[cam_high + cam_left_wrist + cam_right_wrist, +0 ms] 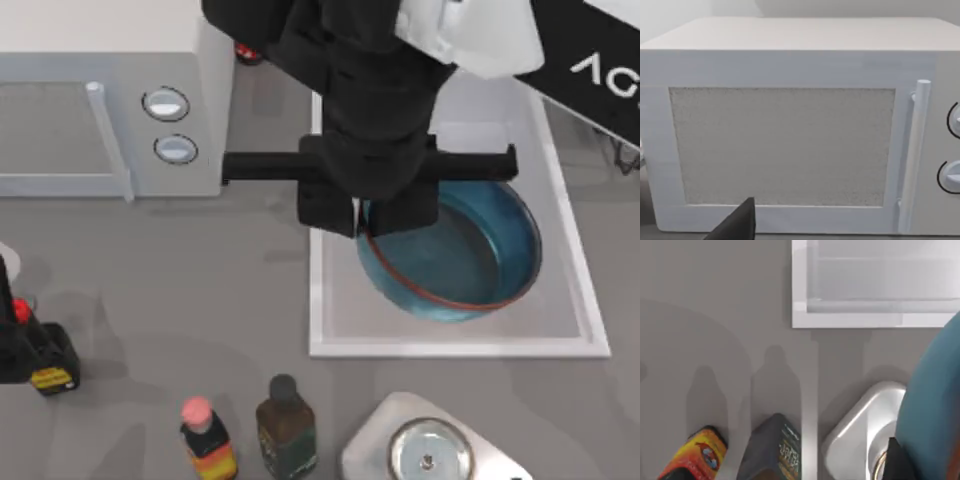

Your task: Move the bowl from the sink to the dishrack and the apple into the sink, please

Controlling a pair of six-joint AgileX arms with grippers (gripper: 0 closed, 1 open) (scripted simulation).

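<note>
1. Grey tabletop is stretching under everything, with a white microwave standing at the top view's upper left and the sink lying at the right.
2. My right arm is reaching in from the upper right, and the right gripper is sitting over the left edge of the bowl.
3. Its fingers are closing on the bowl's left rim, one finger showing dark against the blue wall in the right wrist view.
4. The bowl is hanging tilted, its reddish-brown rim running down the lower left side in the top view, above the sink's lower half; whether it is touching the basin floor I cannot tell.
5. In the right wrist view the bowl is looming over the tabletop, with the sink's pale rim beyond it.
6. Along the near edge of the table a red-capped bottle, a dark bottle and a steel lid with a knob are standing in a row.
7. My left arm is parked at the far left of the table, its left gripper facing the microwave door; whether its fingers are apart or together I cannot tell.
</note>
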